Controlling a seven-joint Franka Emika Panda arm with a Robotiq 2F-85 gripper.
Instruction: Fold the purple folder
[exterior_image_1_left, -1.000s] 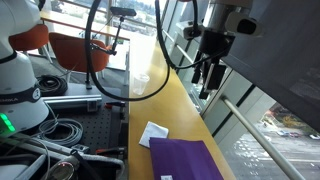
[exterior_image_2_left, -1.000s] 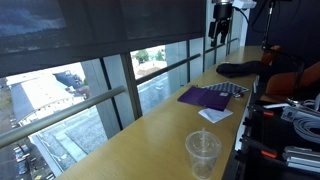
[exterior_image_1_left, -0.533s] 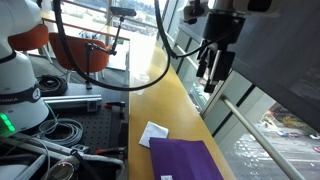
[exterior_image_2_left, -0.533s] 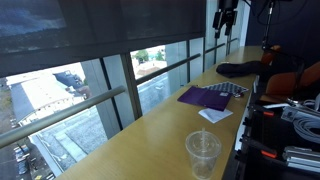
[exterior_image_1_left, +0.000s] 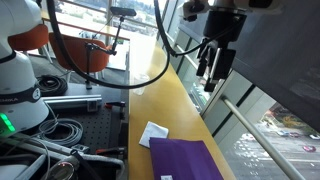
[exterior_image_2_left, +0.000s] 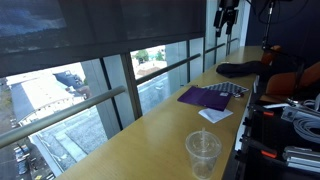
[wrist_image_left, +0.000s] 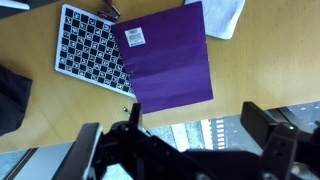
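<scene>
Wrist view, left to right: one black-and-white checkered board (wrist_image_left: 90, 45), flat on the yellow worktop (wrist_image_left: 60, 110); one purple folder (wrist_image_left: 168, 55), lying flat, its left edge meeting the board, a small white label near its upper left corner; one white sheet (wrist_image_left: 225, 15) just beside the folder's upper right corner. Along the lower edge you have your tool (wrist_image_left: 180, 145), jaws set wide with nothing between them, hanging above the worktop and clear of the folder. In an exterior view, left to right: the white robot base (exterior_image_1_left: 18, 80); one small white paper scrap (exterior_image_1_left: 153, 132) near the folder (exterior_image_1_left: 185, 160); the tool (exterior_image_1_left: 212, 72) high up, well apart from both. In an exterior view, left to right: one clear plastic cup (exterior_image_2_left: 203, 153) at the near end of the worktop; the folder (exterior_image_2_left: 212, 97) further along; the tool (exterior_image_2_left: 226, 20) at the top of the frame.
</scene>
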